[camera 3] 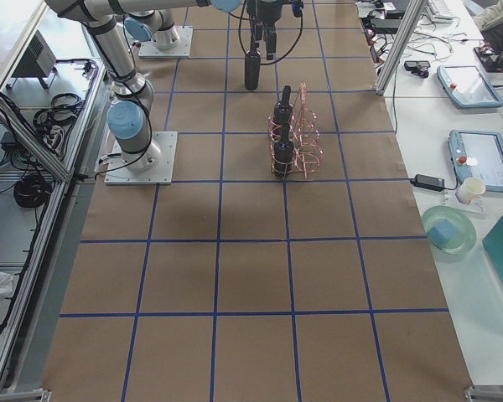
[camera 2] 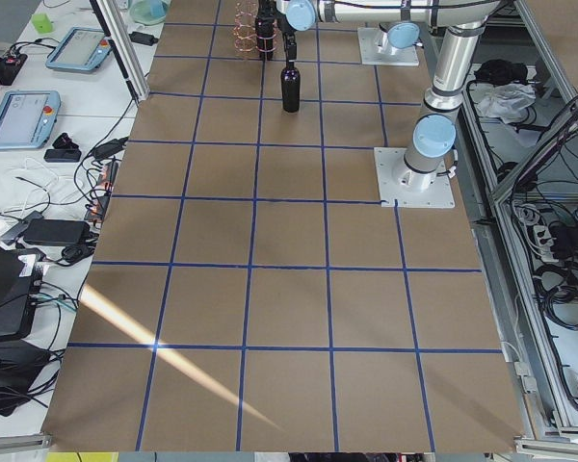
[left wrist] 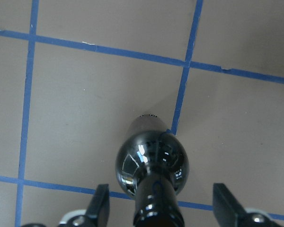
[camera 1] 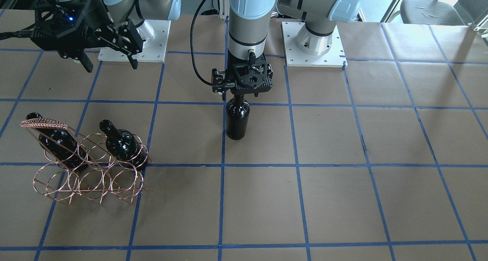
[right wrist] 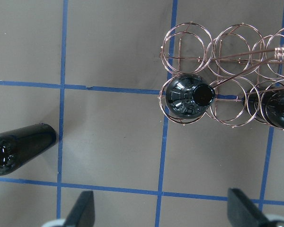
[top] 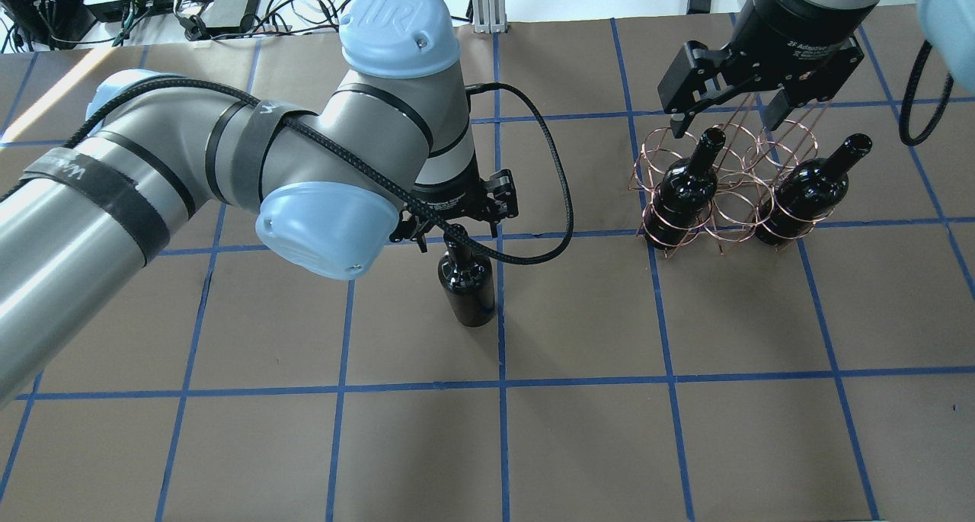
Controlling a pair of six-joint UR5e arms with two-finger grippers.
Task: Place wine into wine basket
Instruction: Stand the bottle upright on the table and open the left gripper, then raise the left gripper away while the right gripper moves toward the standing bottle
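The wine (camera 1: 237, 120) is a dark glossy bottle that stands upright on the brown table, mid-table; it also shows in the overhead view (top: 467, 286) and the left wrist view (left wrist: 151, 161). My left gripper (camera 1: 239, 97) is open, with its fingers (left wrist: 100, 205) on either side of the bottle's neck and apart from it. The wine basket (camera 1: 87, 179), a copper wire rack, stands to the robot's right (top: 727, 179). My right gripper (top: 725, 124) is open and empty, high above the basket (right wrist: 199, 58).
Two other dark bottles (top: 682, 190) (top: 807, 190) sit upright in the basket's loops, and several loops hold nothing. Blue tape lines grid the table. The arms' white base plates (camera 1: 133, 40) lie at the robot's edge.
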